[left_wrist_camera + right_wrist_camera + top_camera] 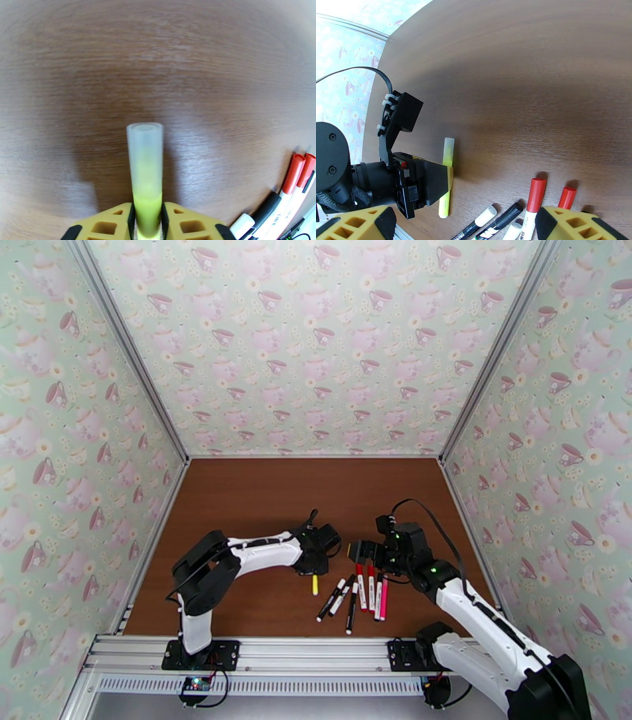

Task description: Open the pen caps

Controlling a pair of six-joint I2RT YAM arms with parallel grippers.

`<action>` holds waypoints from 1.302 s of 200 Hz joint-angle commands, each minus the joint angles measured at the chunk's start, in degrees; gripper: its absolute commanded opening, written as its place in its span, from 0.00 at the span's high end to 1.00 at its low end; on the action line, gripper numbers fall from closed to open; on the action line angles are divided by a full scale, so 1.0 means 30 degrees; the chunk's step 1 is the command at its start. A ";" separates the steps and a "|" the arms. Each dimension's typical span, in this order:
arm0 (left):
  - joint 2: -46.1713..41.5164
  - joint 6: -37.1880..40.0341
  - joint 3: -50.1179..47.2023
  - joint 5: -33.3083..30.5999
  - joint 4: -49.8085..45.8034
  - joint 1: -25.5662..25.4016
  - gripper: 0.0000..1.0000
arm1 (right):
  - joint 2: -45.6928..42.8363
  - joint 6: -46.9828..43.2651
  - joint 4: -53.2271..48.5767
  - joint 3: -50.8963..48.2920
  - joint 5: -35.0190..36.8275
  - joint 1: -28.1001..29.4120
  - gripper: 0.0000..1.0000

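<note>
A yellow pen (145,185) lies on the brown table, its pale translucent cap (145,148) pointing away from the wrist camera. My left gripper (148,215) is shut on the yellow barrel just behind that cap. From the right wrist the same yellow pen (447,158) pokes out either side of the left gripper (448,179). From above, the left gripper (314,565) sits over the yellow pen (314,585). My right gripper (365,549) hangs open, nothing between its fingers (572,223), above the row of capped pens (359,595) with their red caps (535,193) and a black cap (509,211).
The loose pens lie side by side near the table's front edge, a pink one (384,599) at the right end. Red caps (294,173) lie close to the left gripper's right side. Patterned walls enclose the table on three sides.
</note>
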 commanded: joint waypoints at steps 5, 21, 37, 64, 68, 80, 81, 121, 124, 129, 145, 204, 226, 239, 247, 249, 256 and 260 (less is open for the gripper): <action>0.0659 -0.0364 0.0390 0.0066 -0.0202 -0.0099 0.74 | 0.0037 0.0214 0.0230 -0.0343 -0.0123 0.0123 0.00; 0.0708 -0.0450 0.0328 0.0040 -0.0172 -0.0106 0.74 | 0.0041 0.0173 0.0194 -0.0343 -0.0093 0.0110 0.00; 0.0734 -0.0542 0.0254 0.0010 -0.0181 -0.0165 0.72 | 0.0055 0.0160 0.0205 -0.0373 -0.0064 0.0110 0.00; 0.0749 -0.0571 0.0126 -0.0091 -0.0187 -0.0209 0.76 | 0.0061 0.0216 0.0289 -0.0429 -0.0036 0.0119 0.00; 0.0732 -0.0571 0.0095 -0.0105 -0.0193 -0.0211 0.77 | 0.0054 0.0240 0.0315 -0.0433 -0.0046 0.0108 0.00; 0.0570 -0.0549 -0.0051 -0.0135 -0.0033 -0.0238 0.79 | 0.0054 0.0261 0.0398 -0.0488 -0.0064 0.0117 0.00; 0.0556 -0.0545 -0.0067 -0.0135 -0.0022 -0.0238 0.79 | 0.0054 0.0268 0.0402 -0.0489 -0.0064 0.0121 0.00; -0.0667 0.0099 -0.0441 -0.0494 0.0257 -0.0238 0.80 | -0.0019 0.0546 0.0614 -0.0322 -0.0481 0.0117 0.01; -0.0803 0.0286 -0.0512 -0.0466 0.0436 -0.0238 0.80 | 0.0008 0.0576 0.0674 -0.0293 -0.0632 0.0109 0.01; -0.1024 0.0562 -0.0637 -0.0430 0.0718 -0.0239 0.81 | 0.0050 0.0617 0.0805 -0.0243 -0.0885 0.0117 0.01; -0.2001 0.1416 -0.1457 -0.0241 0.2004 -0.0211 0.80 | 0.0435 0.0880 0.1028 0.0068 -0.1703 0.0118 0.00; -0.6751 0.4453 -0.5528 0.2316 0.6951 0.0594 0.81 | 0.0976 0.2919 0.2601 0.0796 -0.3424 0.0122 0.09; -0.7888 0.5634 -0.6973 0.4751 0.9668 0.1241 0.81 | 0.1710 0.3231 0.3284 0.1448 -0.3817 0.0101 0.16; -0.8302 0.6217 -0.7137 0.5561 1.0078 0.1568 0.81 | 0.2184 0.3234 0.3226 0.2125 -0.4009 0.0109 0.22; -0.8590 0.6518 -0.7265 0.5770 1.0280 0.1644 0.81 | 0.2451 0.3180 0.3043 0.2542 -0.4106 0.0096 0.26; -0.8655 0.6592 -0.7284 0.5794 1.0333 0.1646 0.80 | 0.2521 0.3162 0.2984 0.2671 -0.4143 0.0118 0.27; -0.8910 0.6785 -0.7395 0.6057 1.0551 0.1637 0.81 | 0.2799 0.3102 0.2824 0.3028 -0.4285 0.0123 0.29; -0.9038 0.6882 -0.7481 0.6128 1.0685 0.1662 0.80 | 0.2906 0.3066 0.2762 0.3185 -0.4373 0.0117 0.31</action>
